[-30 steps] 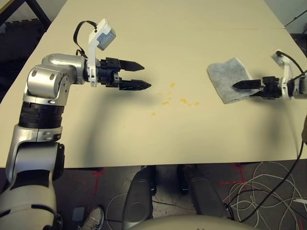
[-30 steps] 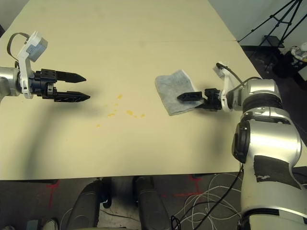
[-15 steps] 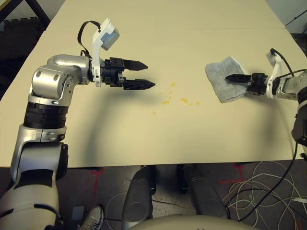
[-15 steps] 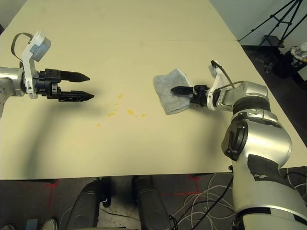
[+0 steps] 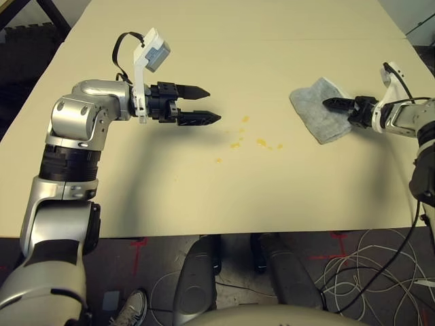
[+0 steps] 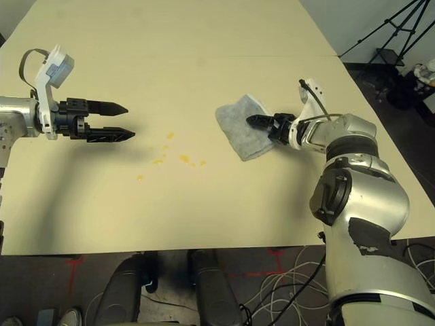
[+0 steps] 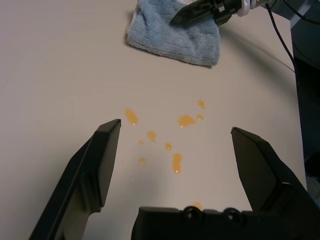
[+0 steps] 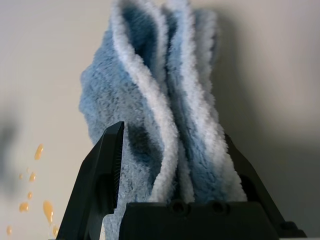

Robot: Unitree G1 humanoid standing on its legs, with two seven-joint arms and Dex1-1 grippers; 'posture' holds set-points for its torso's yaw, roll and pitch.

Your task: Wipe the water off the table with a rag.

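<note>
1. Rag (image 5: pixel 317 117) lies on the right part of the counter (image 5: pixel 224 197), bunched into raised folds, with the right gripper (image 6: pixel 257 121) at its right-hand side.
2. In the right wrist view the two black fingers (image 8: pixel 102 180) stand apart with the folded, pale-edged cloth pushed up between them; the jaws are at the rag, and whether they press on it cannot be told.
3. The right gripper points left across the counter from its silver forearm (image 6: pixel 333 130), its tips lying over the rag's right half.
4. The left gripper (image 5: pixel 207 105) hovers over the left-middle of the counter, pointing right, its jaws wide apart and holding nothing; its shadow falls on the surface just below it.
5. In the left wrist view its fingers (image 7: pixel 97 165) frame the spill, with the rag and the other gripper farther on.
6. The water (image 5: pixel 258 142) shows as a loose scatter of small amber drops on the bare counter, between the two grippers: right of the left gripper's tips and left of the rag, apart from both.
7. One stray drop (image 5: pixel 217 161) sits nearer the robot than the rest.
8. A faint seam (image 5: pixel 272 41) crosses the far part of the counter.
9. Below the near edge, cables (image 5: pixel 367 272) lie on the floor.
</note>
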